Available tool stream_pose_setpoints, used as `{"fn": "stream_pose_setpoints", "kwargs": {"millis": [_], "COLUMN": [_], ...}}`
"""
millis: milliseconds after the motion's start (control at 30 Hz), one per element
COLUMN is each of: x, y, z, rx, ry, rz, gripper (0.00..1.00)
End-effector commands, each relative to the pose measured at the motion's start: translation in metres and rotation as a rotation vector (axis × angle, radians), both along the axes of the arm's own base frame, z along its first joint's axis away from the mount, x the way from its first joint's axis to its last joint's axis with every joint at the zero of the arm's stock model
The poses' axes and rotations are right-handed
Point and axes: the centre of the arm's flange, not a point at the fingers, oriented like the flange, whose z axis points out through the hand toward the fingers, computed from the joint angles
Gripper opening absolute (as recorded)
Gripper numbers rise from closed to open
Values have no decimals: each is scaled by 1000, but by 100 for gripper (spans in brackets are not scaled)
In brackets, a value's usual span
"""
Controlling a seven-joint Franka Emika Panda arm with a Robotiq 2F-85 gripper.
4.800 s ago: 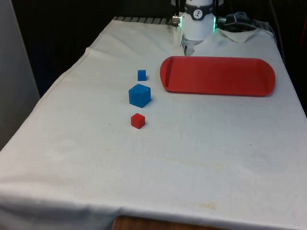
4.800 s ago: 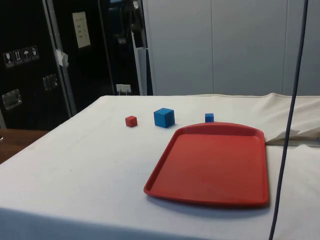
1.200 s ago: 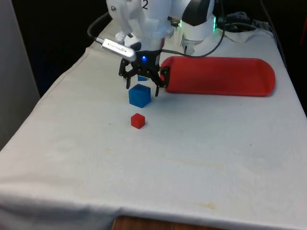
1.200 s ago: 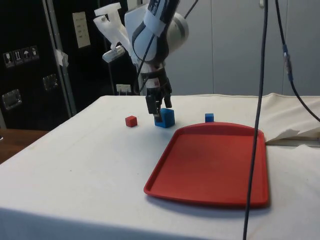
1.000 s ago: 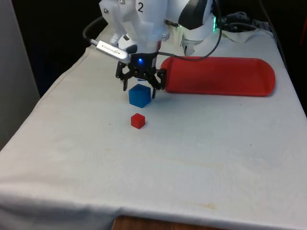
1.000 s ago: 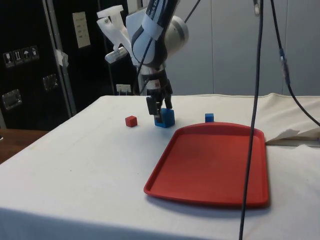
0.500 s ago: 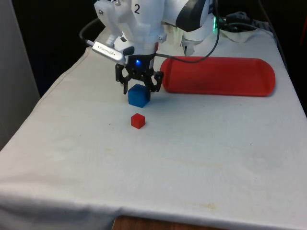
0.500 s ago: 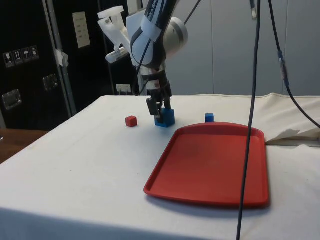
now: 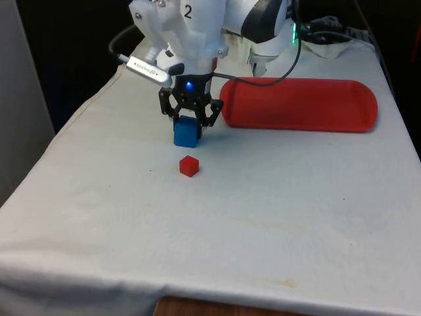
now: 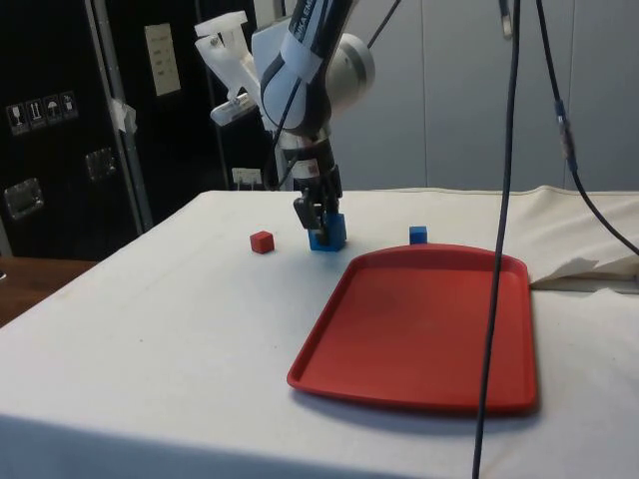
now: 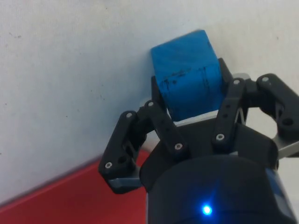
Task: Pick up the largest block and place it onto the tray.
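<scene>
The gripper (image 9: 188,124) is down at the tabletop (image 9: 276,197), right over the large blue block (image 9: 186,133), and the jaws are clamped on it, one finger on each side. The wrist view confirms it: the large blue block (image 11: 188,86) sits squeezed between the two black fingers (image 11: 161,119), and both linkages fold in tight against its faces. In the side view the gripper (image 10: 318,222) comes straight down onto the large blue block (image 10: 328,232), whose base looks to be at the white cloth or just above it; I cannot tell which.

Towards the camera in the front view, just in front of the held cube, sits the small red block (image 9: 189,166), apart from it and untouched. The side view shows that small red block (image 10: 262,240) well clear of the fingers. The small blue block (image 10: 417,235) stands by the far edge of the red tray (image 10: 429,324) in the side view, close to the rim but off it.

The red tray (image 9: 299,105) lies flat on the front view's right of the gripper, its near corner just beside the arm's fingers. Its surface is bare. The white arm (image 9: 187,33) leans over from the far end, wrist pointing down. Black cables (image 10: 504,170) hang across the side view in front of the tray.
</scene>
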Motion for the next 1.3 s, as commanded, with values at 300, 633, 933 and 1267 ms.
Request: {"fn": "stream_pose_setpoints", "kwargs": {"millis": [300, 633, 933, 1267], "x": [-5, -12, -24, -44], "y": [0, 3, 13, 36], "z": [34, 61, 88, 110], "rx": [5, 26, 31, 13], "ry": [-10, -16, -17, -22], "rz": [2, 8, 13, 18], "gripper": [0, 0, 0, 0]}}
